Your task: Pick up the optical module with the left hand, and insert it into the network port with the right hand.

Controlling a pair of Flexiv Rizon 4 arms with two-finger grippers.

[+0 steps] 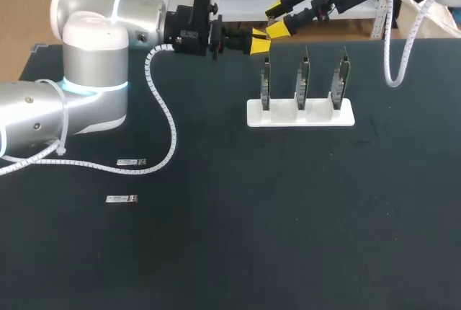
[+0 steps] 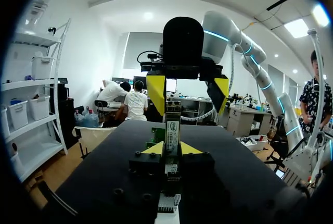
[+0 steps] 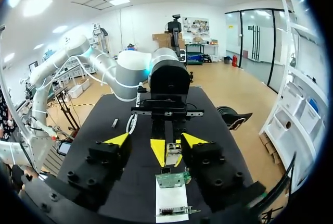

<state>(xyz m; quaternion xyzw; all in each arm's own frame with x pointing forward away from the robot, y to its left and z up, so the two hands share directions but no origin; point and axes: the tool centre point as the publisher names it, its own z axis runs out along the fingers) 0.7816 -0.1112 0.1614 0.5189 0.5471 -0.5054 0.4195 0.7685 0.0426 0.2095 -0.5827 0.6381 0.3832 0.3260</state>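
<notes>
My left hand [image 1: 259,40], just beyond the left end of the port rack [image 1: 284,117], grips the module [image 2: 172,130], tip outward for a handover. My right hand [image 1: 278,19], also beyond the rack, stands open around it, seemingly ready to close and take it.

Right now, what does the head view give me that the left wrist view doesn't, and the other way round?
Only the head view: two spare modules lying on the table, and the white rack with its three boards in a row. Only the left wrist view: the label on the optical module gripped by the left hand. Both: the left hand and the open right hand facing each other, tips close.
</notes>
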